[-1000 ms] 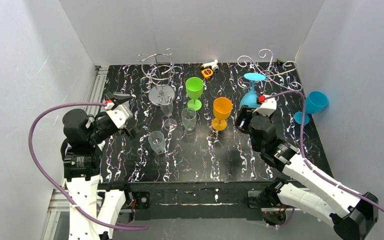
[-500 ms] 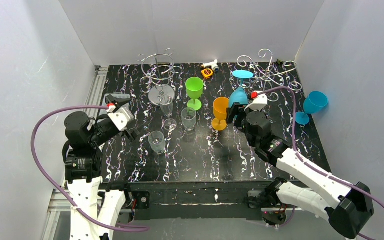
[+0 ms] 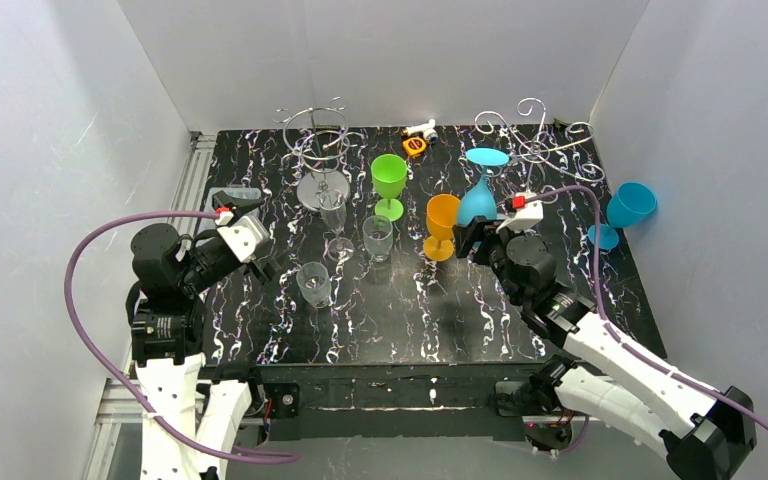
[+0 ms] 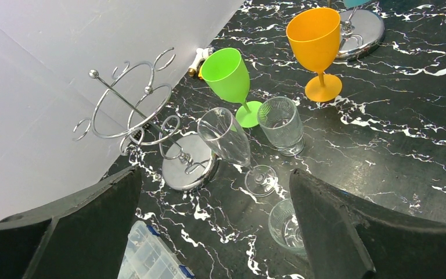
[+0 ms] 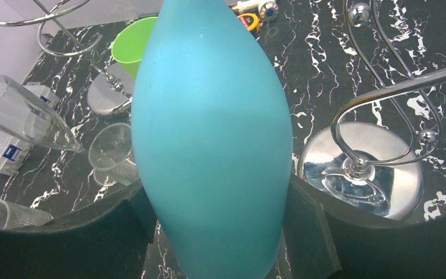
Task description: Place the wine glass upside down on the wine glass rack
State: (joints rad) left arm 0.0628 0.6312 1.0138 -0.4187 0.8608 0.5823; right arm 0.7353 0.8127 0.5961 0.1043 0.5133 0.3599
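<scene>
My right gripper (image 3: 477, 232) is shut on a blue wine glass (image 3: 478, 196), held upside down with its foot up, just left of the right wire rack (image 3: 538, 140). In the right wrist view the blue bowl (image 5: 212, 139) fills the space between my fingers, and the rack's chrome base (image 5: 363, 168) and curled arms lie to its right. My left gripper (image 3: 252, 240) is open and empty at the left, near a clear tumbler (image 3: 313, 282). A second wire rack (image 3: 318, 150) stands at the back left.
A green glass (image 3: 389, 180), an orange glass (image 3: 444, 224), a clear flute (image 3: 335, 215) and a clear tumbler (image 3: 377, 238) stand mid-table. Another blue glass (image 3: 628, 207) leans at the right wall. A clear plastic box (image 4: 145, 256) lies under my left gripper.
My right gripper carried the blue glass left from the rack. The left arm stayed almost still.
</scene>
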